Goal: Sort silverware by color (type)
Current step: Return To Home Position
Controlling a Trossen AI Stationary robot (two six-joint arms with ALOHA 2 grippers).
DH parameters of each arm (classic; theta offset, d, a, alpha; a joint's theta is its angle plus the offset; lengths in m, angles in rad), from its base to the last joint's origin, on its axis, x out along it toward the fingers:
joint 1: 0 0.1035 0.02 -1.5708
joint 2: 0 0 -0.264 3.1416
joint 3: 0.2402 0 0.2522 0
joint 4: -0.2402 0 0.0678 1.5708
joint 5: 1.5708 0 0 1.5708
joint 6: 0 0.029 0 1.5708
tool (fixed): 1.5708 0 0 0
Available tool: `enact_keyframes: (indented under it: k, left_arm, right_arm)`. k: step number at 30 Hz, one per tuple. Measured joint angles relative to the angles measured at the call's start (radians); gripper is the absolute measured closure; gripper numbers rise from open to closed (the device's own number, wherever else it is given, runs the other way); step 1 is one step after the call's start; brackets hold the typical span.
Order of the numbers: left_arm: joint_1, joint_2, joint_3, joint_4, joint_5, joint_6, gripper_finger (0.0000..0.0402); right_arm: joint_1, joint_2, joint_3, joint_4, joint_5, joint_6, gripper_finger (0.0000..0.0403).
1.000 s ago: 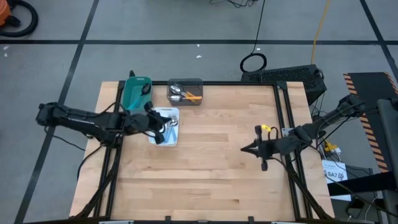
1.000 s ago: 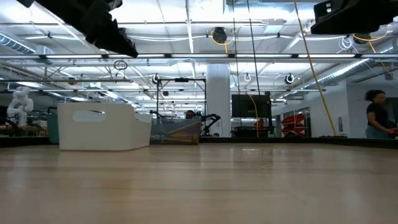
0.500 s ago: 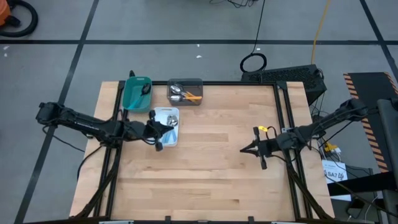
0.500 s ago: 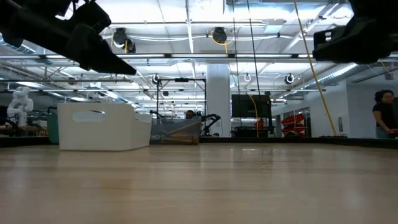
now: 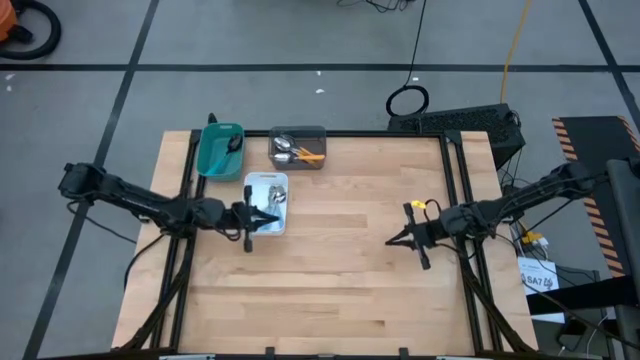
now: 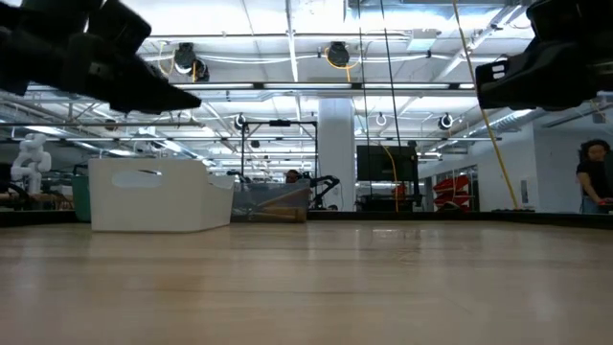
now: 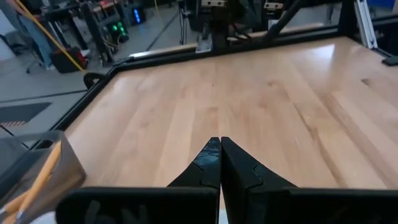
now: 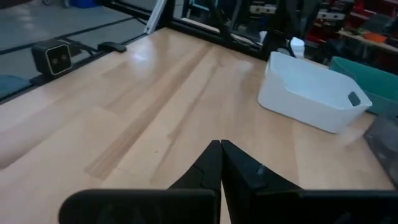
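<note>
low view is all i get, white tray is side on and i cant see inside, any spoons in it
observer: yes. From above, the white tray holds a few spoons with shiny bowls.
operator: and the grey one behind it
observer: the grey tray holds orange-handled spoons, also with shiny bowls.
operator: pincers are just dark shapes at the top for me, open or shut
observer: both shut on nothing. Each wrist view shows the fingers pressed together: the left pincer is over the near end of the white tray, and the right pincer is over bare wood on the right side.
</note>
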Motion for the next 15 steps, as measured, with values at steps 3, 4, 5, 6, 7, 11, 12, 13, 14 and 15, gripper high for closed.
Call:
enact_keyframes:
  k: [3,4,5,6,7,11,12,13,14,15]
  left_arm:
    - [0.007,0.000,-0.085,0.125,0.002,-0.011,0.0401]
    - [0.009,0.000,-0.111,0.164,0.002,-0.016,0.0401]
    - [0.009,0.000,-0.134,0.197,0.002,-0.022,0.0401]
    - [0.010,0.000,-0.153,0.221,0.001,-0.030,0.0401]
    - [0.009,0.000,-0.168,0.234,0.002,-0.035,0.0401]
    - [0.009,0.000,-0.211,0.273,0.002,-0.047,0.0401]
    - [0.009,0.000,-0.219,0.280,0.002,-0.045,0.0401]
    - [0.009,0.000,-0.224,0.283,0.002,-0.045,0.0401]
    - [0.009,0.000,-0.224,0.284,0.002,-0.045,0.0401]
    - [0.009,0.000,-0.224,0.285,0.002,-0.045,0.0401]
  right_arm:
    - [-0.012,0.000,0.000,-0.001,-0.004,0.011,0.0403]
    - [-0.016,0.000,0.000,-0.003,-0.004,0.012,0.0403]
    - [-0.018,0.000,0.000,-0.007,-0.004,0.012,0.0403]
    - [-0.021,0.000,0.000,-0.009,-0.004,0.012,0.0403]
    - [-0.023,0.000,0.000,-0.008,-0.004,0.012,0.0403]
    - [-0.035,0.000,0.000,-0.009,-0.004,0.012,0.0403]
    - [-0.038,0.000,0.000,-0.011,-0.004,0.012,0.0403]
    - [-0.041,0.000,0.000,-0.014,-0.005,0.012,0.0403]
    - [-0.043,0.000,0.000,-0.019,-0.005,0.012,0.0403]
    - [-0.046,0.000,-0.001,-0.026,-0.005,0.012,0.0403]
